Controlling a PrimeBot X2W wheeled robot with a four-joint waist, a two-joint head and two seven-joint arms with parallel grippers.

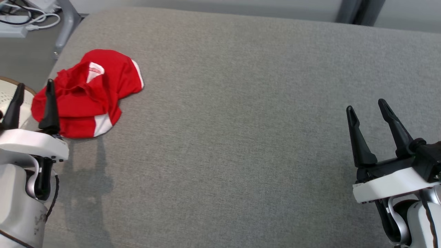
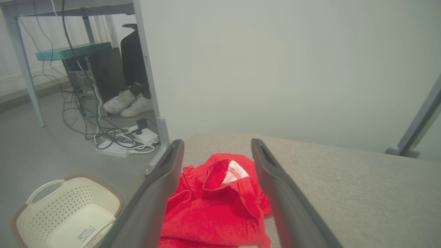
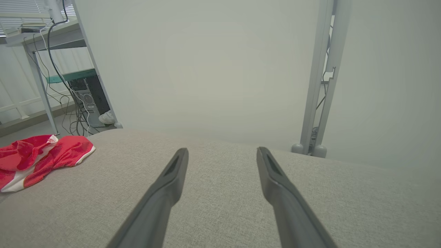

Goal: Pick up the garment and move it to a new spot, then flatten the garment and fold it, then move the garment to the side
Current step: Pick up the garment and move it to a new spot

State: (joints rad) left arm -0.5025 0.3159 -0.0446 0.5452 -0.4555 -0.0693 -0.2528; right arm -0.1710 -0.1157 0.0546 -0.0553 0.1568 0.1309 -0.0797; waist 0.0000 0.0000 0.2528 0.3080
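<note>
Red garment (image 1: 88,93) w/ white trim lies crumpled in a heap at the left far corner of the grey padded surface (image 1: 241,120), near the left edge. Not flattened, not folded. A white patch shows on top, and white bands at its near and far edges.

L gripper (image 1: 35,84) is at the left edge, jaws wide apart, nothing in them. From the head cam its inner finger overlaps the garment's near-left side; can't tell if it touches the cloth. In the L wrist cam the garment (image 2: 217,203) sits between the two fingers of the gripper (image 2: 217,141), cloth running out the bottom of the frame.

R gripper (image 1: 367,110) is over the right side of the surface, well apart from the garment, jaws also spread wide and empty. R wrist cam: gripper (image 3: 222,150) points across bare grey fabric, garment (image 3: 41,158) far off to the left.

Off the surface: cream basket (image 2: 69,206) w/ holes on the floor by the left edge, cables (image 2: 113,137) and a power strip, a person's white shoes (image 2: 129,103) under a desk.
</note>
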